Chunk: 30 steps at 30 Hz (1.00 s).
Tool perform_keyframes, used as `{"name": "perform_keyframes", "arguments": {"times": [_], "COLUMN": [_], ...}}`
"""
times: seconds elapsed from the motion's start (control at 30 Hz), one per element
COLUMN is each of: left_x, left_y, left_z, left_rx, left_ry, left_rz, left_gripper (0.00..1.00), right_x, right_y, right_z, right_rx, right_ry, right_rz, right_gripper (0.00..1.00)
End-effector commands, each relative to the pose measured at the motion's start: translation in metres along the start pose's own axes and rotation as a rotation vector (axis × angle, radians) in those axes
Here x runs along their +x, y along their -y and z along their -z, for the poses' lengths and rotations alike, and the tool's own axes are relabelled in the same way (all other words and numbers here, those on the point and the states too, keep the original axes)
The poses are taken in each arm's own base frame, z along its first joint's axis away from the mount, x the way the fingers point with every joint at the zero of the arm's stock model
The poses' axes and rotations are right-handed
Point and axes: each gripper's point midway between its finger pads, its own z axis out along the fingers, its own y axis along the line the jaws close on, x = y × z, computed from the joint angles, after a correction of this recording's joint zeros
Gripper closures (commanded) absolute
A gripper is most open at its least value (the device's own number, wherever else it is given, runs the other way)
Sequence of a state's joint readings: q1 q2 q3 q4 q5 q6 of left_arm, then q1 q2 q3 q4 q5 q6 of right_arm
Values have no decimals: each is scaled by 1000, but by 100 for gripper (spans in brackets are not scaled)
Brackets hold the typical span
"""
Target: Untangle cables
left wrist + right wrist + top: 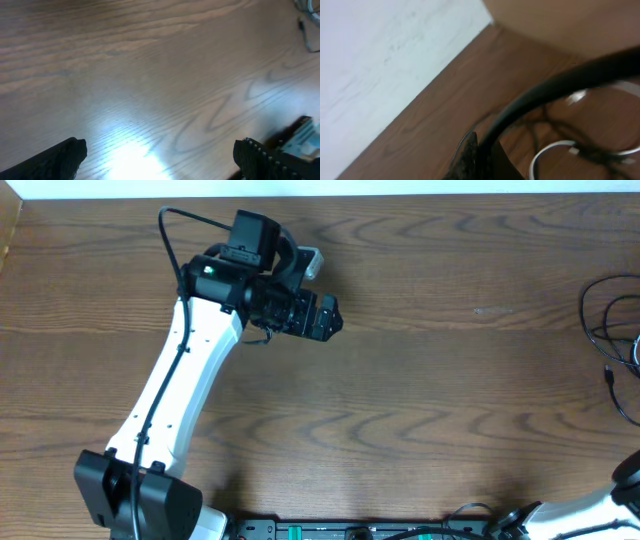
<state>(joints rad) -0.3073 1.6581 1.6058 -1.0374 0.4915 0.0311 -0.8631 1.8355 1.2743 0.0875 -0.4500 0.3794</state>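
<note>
The cables (612, 330) lie as a loose tangle of thin black cords at the table's right edge. They also show small at the top right of the left wrist view (309, 25). My left gripper (330, 316) hovers over bare wood left of the table's middle, far from the cables. Its fingers (160, 157) are wide apart and empty. In the blurred right wrist view, a whitish cable loop (555, 152) and thin black cords (555, 125) lie on the wood. One dark fingertip of my right gripper (472, 150) shows, with a black cable held in the shut fingers.
The left arm (180, 380) stretches from the front left corner toward the table's back. Part of the right arm (600, 510) shows at the front right corner. A white wall (380, 60) borders the table edge in the right wrist view.
</note>
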Motion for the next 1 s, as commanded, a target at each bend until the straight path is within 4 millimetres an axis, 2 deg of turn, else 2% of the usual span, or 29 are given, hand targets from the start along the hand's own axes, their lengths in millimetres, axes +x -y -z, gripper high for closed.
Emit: {"name": "perform_keyframes", "arguments": {"times": [0.0, 0.03, 0.07, 0.2, 0.33, 0.47, 0.53, 0.63, 0.67, 0.7, 0.77, 0.8, 0.87, 0.97], "left_x": [0, 0, 1, 1, 1, 1, 1, 0, -1, -3, -8, -12, -14, -17], "left_y": [-2, 0, 1, 4, 4, 4, 4, 4, 4, 4, 1, -4, -4, -4], "left_z": [4, 3, 3, 2, 2, 2, 2, 2, 2, 2, 2, 3, 3, 4], "left_rx": [-53, -51, -50, -46, -46, -46, -46, -47, -47, -48, -67, -94, -99, -101], "left_ry": [10, 8, 7, 4, 4, 5, 5, 8, 12, 19, 38, 55, 64, 76], "left_rz": [-41, -44, -46, -54, -55, -55, -55, -66, -85, -107, -113, -118, -121, -117], "left_gripper": [0, 0, 0, 0, 0, 0, 0, 0, 0, 0, 0, 0, 0, 0], "right_x": [27, 34, 46, 74, 96, 115, 122, 119, 112, 100, 86, 73, 63, 55], "right_y": [4, 8, 12, 25, 37, 39, 32, 3, -18, -49, -83, -117, -149, -207], "right_z": [-14, -16, -20, -25, -19, -11, -9, -8, -8, -1, 9, 22, 35, 70], "right_rx": [-138, -153, -171, -127, -29, 25, 6, -150, -269, -440, -606, -724, -810, -963], "right_ry": [-123, -149, -186, -276, -353, -429, -466, -497, -495, -495, -479, -456, -430, -399], "right_rz": [-184, -215, -258, -382, -516, -626, -636, -576, -518, -455, -359, -267, -175, -5], "right_gripper": [78, 16, 1, 1, 1, 1, 1, 1, 1, 1, 1, 1, 1, 1]}}
